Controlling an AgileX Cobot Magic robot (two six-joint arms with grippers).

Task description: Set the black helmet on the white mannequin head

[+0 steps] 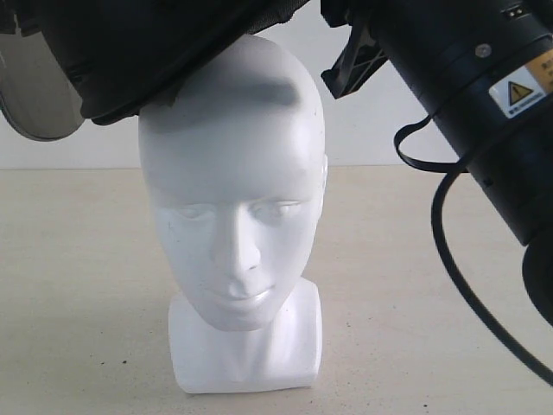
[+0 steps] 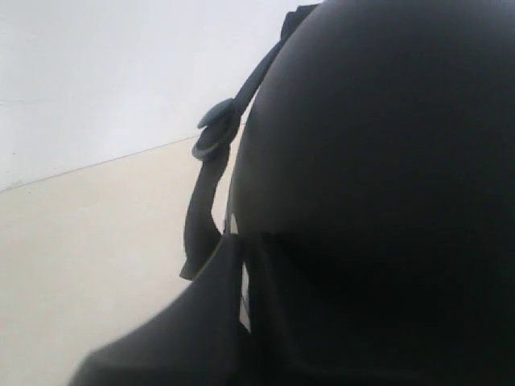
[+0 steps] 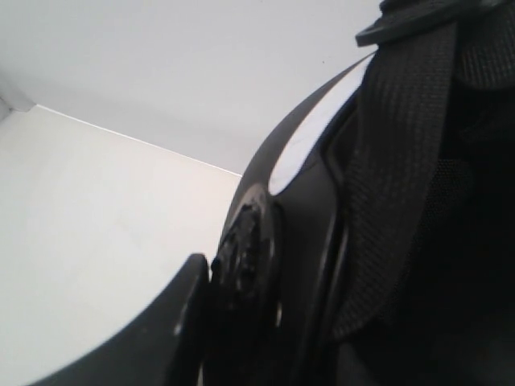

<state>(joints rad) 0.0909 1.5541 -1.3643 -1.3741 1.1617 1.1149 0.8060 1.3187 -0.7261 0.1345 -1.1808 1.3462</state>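
- The helmet [image 1: 147, 52] hangs tilted over the head [image 1: 233, 199] and touches its crown on my left side, so there is no gap to pass there.
- My right arm [image 1: 467, 78] and its looping cable [image 1: 436, 229] fill the upper right.
- Bare table [image 1: 78, 285] lies open on both sides of the head.

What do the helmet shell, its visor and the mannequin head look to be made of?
The black helmet shell: likely hard plastic, matte, since it shows almost no glare. Its visor: smoky, translucent grey, probably tinted plastic. The white mannequin head: glossy moulded plastic, judging by soft highlights on cheeks and lips, though coated foam or plaster cannot be ruled out.
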